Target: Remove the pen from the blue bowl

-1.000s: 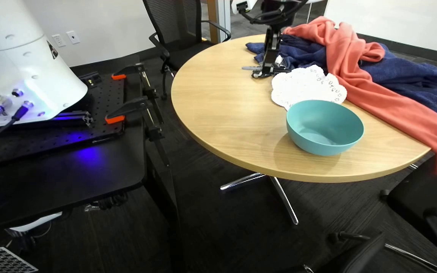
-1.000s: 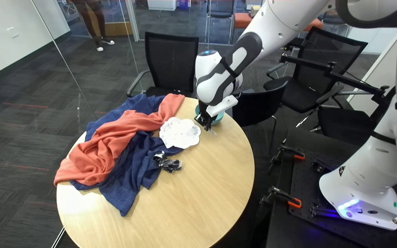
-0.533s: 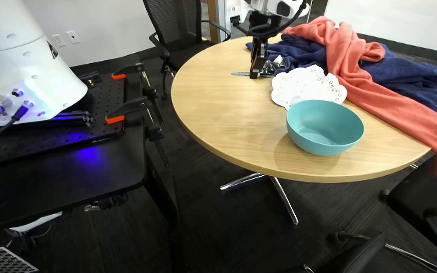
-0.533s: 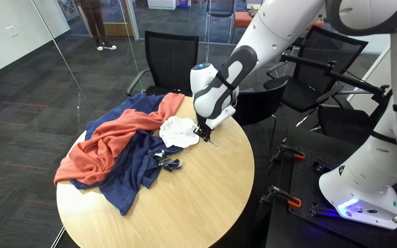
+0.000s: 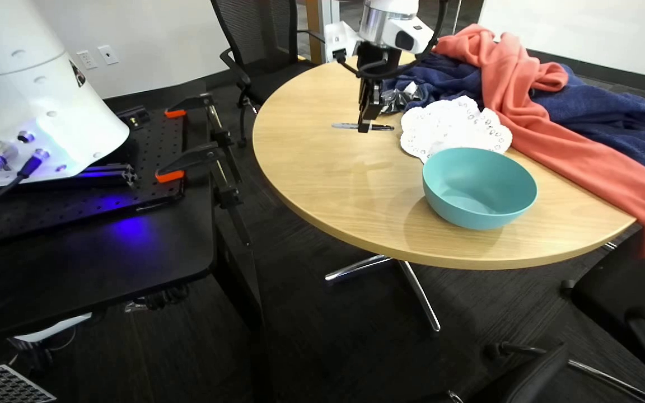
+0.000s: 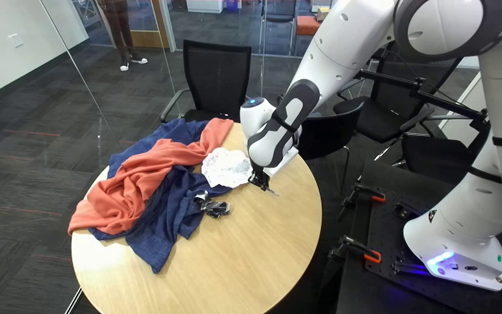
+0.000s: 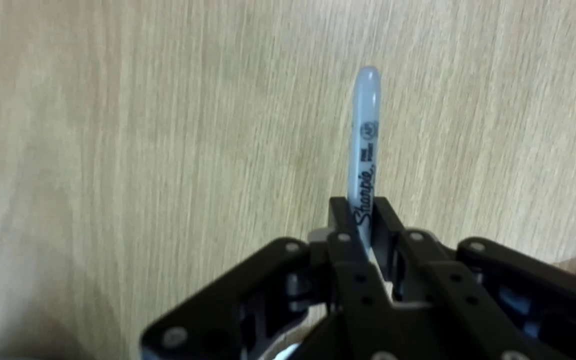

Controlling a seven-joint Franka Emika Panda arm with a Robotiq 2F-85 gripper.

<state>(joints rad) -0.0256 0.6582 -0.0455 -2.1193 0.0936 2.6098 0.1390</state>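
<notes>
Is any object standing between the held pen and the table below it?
Nothing visible: in the wrist view, wooden table shows around the held Sharpie marker. In an exterior view, a white doily appears beyond its cap.

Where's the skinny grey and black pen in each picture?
In an exterior view: the skinny grey and black pen is above the middle, in the jaws.
In an exterior view: the pen pokes out slightly below and right of middle.
In the wrist view: the pen points up, right of the middle.
Landmark in all: the round pale wooden table.
</notes>
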